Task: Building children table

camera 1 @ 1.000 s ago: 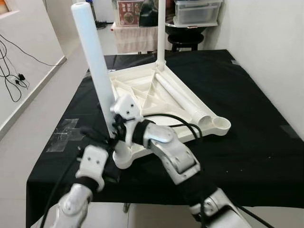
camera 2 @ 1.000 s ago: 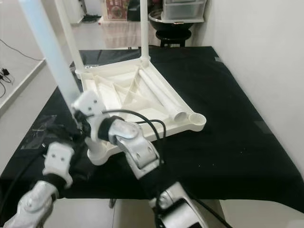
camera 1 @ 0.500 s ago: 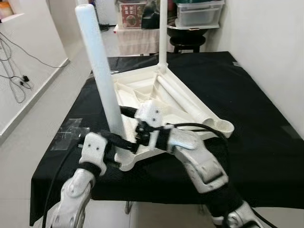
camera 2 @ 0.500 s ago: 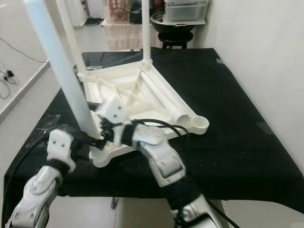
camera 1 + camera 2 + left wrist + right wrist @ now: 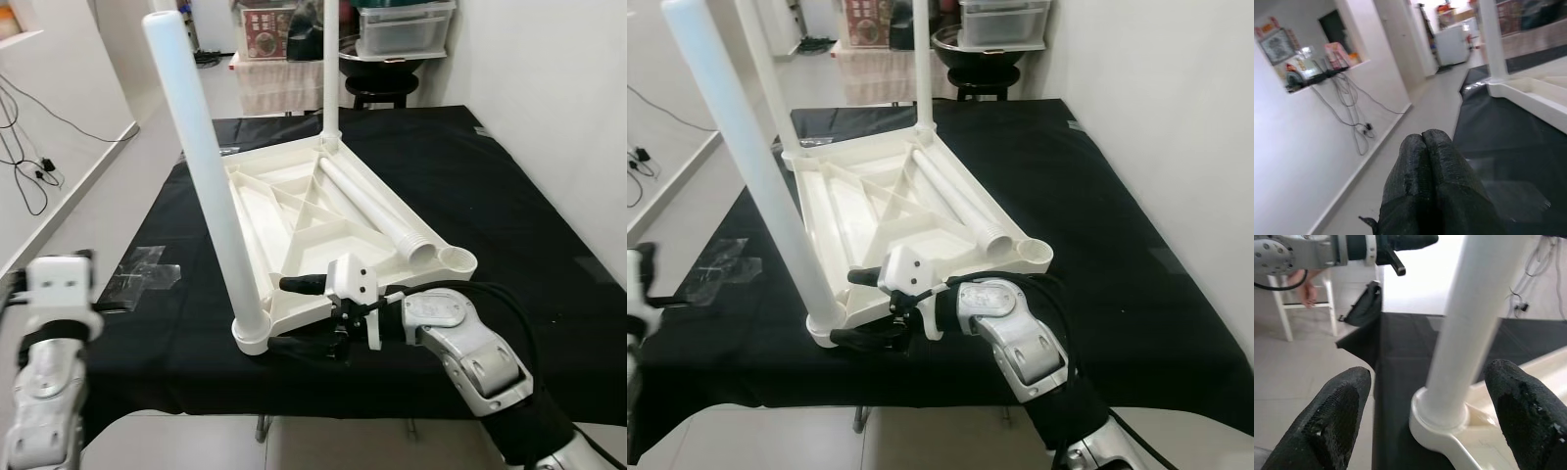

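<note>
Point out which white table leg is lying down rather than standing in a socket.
The loose leg lying inside the upturned tabletop, along its right edge. The near-left leg and far leg stand upright in corner sockets.

Lived-in home interior, plain white walls, pale tiled floor. Work surface is a table under black cloth (image 5: 509,196). Behind it: round black stool (image 5: 384,80), clear plastic storage drawers (image 5: 404,24), cloth-draped stand with a printed box (image 5: 266,25). Loose cables (image 5: 27,147) trail along the wall.

Right fingers (image 5: 1347,416) apart — left fingers (image 5: 1435,181) together
</note>
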### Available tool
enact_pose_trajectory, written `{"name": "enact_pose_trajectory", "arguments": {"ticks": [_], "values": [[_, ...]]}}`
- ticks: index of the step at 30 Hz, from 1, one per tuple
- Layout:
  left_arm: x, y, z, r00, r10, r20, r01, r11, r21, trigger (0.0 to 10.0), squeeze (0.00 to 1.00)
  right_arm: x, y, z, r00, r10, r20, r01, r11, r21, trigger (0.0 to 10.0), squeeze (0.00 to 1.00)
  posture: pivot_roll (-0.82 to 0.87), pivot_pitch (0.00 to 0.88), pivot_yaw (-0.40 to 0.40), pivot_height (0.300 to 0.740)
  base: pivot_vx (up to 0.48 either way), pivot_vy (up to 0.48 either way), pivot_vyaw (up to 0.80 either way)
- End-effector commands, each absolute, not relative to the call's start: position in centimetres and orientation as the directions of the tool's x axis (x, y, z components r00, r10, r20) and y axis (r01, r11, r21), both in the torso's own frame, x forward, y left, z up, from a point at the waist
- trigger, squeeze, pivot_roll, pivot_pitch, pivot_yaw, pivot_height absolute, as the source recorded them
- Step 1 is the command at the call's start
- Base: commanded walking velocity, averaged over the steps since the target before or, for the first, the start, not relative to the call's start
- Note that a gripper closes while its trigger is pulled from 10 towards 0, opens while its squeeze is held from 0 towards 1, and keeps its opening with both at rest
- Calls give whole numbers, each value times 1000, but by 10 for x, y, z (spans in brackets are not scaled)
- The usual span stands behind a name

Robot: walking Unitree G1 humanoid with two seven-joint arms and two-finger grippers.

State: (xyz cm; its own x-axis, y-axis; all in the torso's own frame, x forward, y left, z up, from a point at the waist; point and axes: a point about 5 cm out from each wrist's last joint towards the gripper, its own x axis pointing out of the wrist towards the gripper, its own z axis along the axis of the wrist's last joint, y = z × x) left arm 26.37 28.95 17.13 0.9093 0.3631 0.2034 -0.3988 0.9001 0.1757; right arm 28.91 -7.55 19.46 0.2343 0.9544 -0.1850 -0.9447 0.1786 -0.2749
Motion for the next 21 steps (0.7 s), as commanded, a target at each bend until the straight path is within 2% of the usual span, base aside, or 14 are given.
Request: {"name": "enact_pose_trajectory", "arguments": {"ticks": [1, 2, 3, 4, 5, 6, 8, 11, 13, 14, 16, 21], "values": [[261, 287, 165, 926, 335, 174, -361, 922, 143, 10000, 0, 289, -75, 192, 234, 953, -193, -946, 177, -273, 10000, 0, 17, 91, 49, 740, 0, 0, 0], [261, 274, 161, 951, 265, 161, -286, 950, 126, 10000, 224, 290, -74, 191, 241, 951, -193, -944, 183, -276, 10000, 0, 19, 91, 53, 740, 0, 0, 0], [261, 274, 161, 951, 265, 161, -286, 950, 126, 10000, 224, 290, -74, 191, 241, 951, -193, -944, 183, -276, 10000, 0, 19, 91, 53, 740, 0, 0, 0], [260, 257, 155, 974, 178, 140, -191, 978, 84, 10000, 1000, 290, -74, 191, 245, 950, -193, -943, 188, -275, 10000, 0, 18, 91, 55, 740, 0, 0, 0], [256, 242, 148, 987, 107, 118, -115, 991, 65, 10000, 1000, 290, -74, 190, 249, 949, -194, -943, 192, -273, 10000, 0, 17, 92, 59, 740, 0, 0, 0], [256, 242, 148, 987, 107, 118, -115, 991, 65, 10000, 1000, 290, -74, 190, 249, 949, -194, -943, 192, -273, 10000, 0, 17, 92, 59, 740, 0, 0, 0], [246, 222, 137, 997, 14, 71, -15, 1000, 14, 10000, 1000, 291, -78, 190, 257, 946, -199, -942, 199, -271, 10000, 0, 19, 94, 65, 740, 0, 0, 0], [241, 215, 132, 998, -19, 51, 19, 1000, 4, 10000, 1000, 291, -81, 190, 258, 944, -205, -942, 199, -270, 10000, 0, 20, 94, 65, 740, 0, 0, 0], [215, 197, 117, 992, -122, -24, 121, 992, -31, 10000, 1000, 291, -91, 190, 254, 939, -230, -946, 191, -263, 10000, 0, 18, 97, 73, 740, 0, 0, 0], [215, 197, 117, 992, -122, -24, 121, 992, -31, 10000, 1000, 291, -91, 190, 254, 939, -230, -946, 191, -263, 10000, 0, 18, 97, 73, 740, 0, 0, 0], [195, 186, 109, 979, -188, -77, 184, 981, -57, 10000, 1000, 291, -98, 189, 244, 936, -252, -950, 178, -258, 10000, 0, 21, 100, 73, 740, 0, 0, 0], [182, 178, 104, 964, -244, -106, 237, 969, -77, 10000, 1000, 292, -104, 190, 253, 932, -259, -949, 187, -255, 10000, 0, 24, 101, 70, 740, 0, 0, 0]]}}
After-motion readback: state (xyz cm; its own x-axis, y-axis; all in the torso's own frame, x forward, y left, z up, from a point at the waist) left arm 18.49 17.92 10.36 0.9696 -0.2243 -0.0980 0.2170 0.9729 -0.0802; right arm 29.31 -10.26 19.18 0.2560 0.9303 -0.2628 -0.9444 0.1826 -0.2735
